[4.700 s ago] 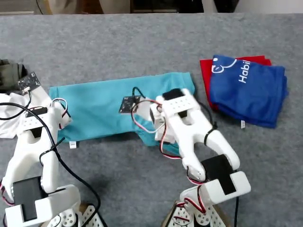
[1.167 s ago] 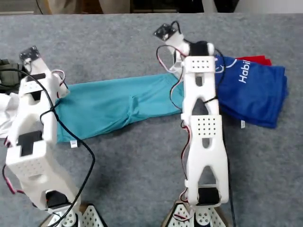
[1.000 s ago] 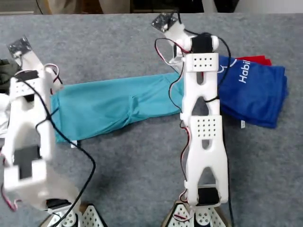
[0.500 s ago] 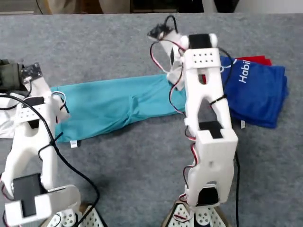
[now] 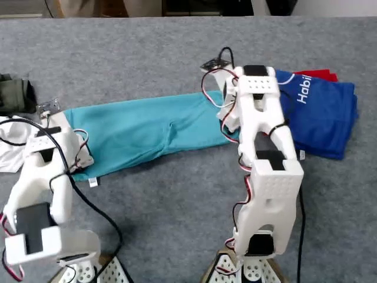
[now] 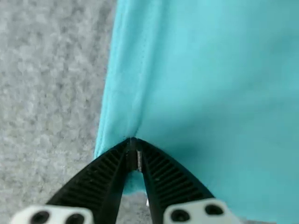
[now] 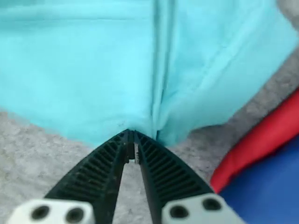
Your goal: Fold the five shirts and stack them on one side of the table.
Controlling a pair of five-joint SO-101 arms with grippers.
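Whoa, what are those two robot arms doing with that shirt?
They are folding a teal shirt on the grey table. The left gripper is pinched shut on one end, the right gripper on the other. A folded blue shirt lies on a red shirt beside the right arm. A white garment and a dark garment sit at the left edge.

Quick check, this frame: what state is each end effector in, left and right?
Left end effector: closed, pinching one end of the teal shirt.
Right end effector: closed, pinching the teal shirt at its other end.
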